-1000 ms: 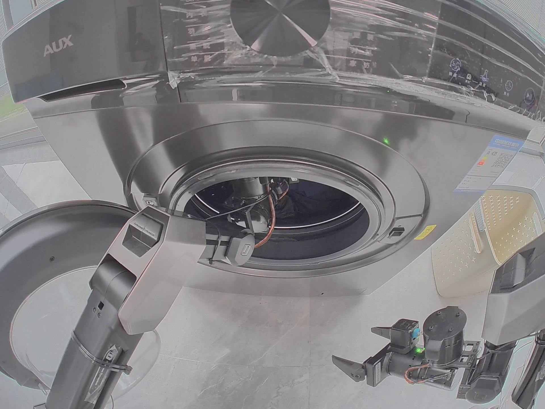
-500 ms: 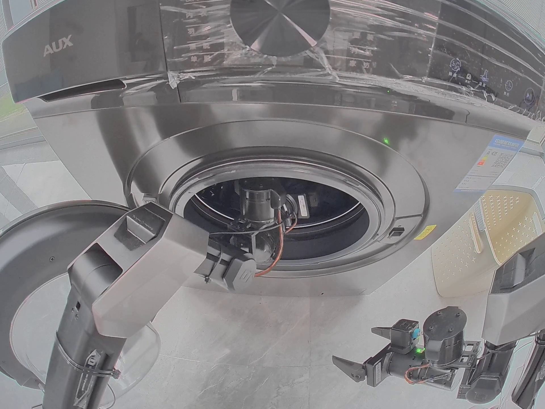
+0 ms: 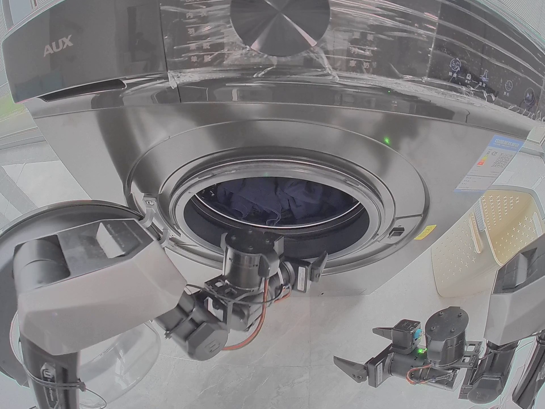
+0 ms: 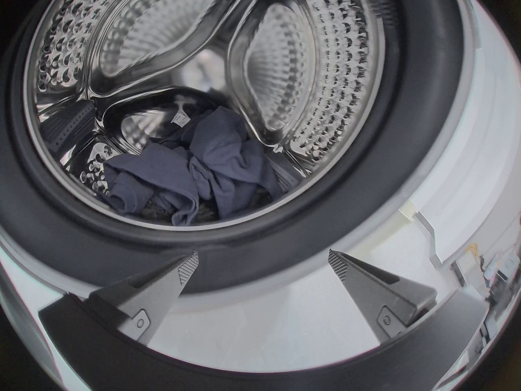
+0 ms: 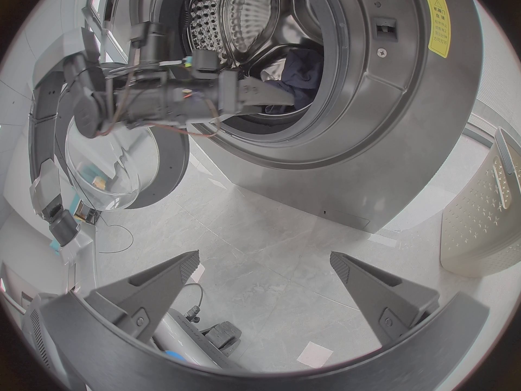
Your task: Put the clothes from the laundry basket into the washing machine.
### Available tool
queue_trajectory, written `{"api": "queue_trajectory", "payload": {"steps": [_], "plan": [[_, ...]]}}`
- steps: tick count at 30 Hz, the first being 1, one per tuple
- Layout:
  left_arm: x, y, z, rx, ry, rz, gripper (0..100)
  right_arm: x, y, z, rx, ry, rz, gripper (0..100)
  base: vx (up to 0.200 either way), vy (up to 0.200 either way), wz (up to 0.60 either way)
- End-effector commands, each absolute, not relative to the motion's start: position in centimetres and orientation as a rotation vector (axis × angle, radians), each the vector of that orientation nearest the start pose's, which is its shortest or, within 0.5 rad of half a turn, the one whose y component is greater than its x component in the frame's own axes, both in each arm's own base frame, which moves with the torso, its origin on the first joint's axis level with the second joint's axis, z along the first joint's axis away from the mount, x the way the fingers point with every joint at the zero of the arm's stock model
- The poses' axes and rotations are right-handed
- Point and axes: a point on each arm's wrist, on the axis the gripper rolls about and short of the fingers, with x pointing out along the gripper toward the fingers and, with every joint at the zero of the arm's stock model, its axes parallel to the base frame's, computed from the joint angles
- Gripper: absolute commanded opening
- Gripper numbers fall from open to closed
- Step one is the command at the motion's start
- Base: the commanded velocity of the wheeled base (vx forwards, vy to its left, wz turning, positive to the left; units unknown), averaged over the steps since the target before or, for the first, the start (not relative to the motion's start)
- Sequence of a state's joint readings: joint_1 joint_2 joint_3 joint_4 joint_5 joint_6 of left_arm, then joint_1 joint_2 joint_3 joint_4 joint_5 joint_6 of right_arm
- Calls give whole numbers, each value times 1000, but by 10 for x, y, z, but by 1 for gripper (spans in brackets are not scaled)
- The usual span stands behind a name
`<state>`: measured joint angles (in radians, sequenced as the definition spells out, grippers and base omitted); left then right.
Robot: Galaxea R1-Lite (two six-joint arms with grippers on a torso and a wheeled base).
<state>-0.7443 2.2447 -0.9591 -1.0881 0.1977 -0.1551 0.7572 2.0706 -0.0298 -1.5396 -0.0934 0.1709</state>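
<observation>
The silver front-loading washing machine fills the far side, its round door swung open to the left. A cream perforated plastic laundry basket stands on the pale tiled floor at the right, just beside the machine. Crumpled dark blue clothes lie at the bottom of the steel drum. The left gripper hangs just outside the drum's mouth by its near lower rim, fingers spread and empty. The right gripper sits low over the floor, near right, fingers likewise apart, holding nothing.
</observation>
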Motion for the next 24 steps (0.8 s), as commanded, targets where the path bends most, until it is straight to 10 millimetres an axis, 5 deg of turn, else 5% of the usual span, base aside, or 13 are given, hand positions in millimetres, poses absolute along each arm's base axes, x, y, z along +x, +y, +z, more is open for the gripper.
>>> {"api": "queue_trajectory", "payload": {"steps": [1, 9, 24], "plan": [[233, -260, 101, -53, 209, -650, 100, 160, 145, 43, -13, 445, 606, 100, 0, 0, 0], [179, -228, 104, -56, 188, -706, 100, 153, 140, 69, 32, 332, 621, 100, -25, 0, 0], [145, -145, 124, -55, 43, -603, 100, 150, 105, 110, 118, 141, 476, 100, -107, 0, 0]]}}
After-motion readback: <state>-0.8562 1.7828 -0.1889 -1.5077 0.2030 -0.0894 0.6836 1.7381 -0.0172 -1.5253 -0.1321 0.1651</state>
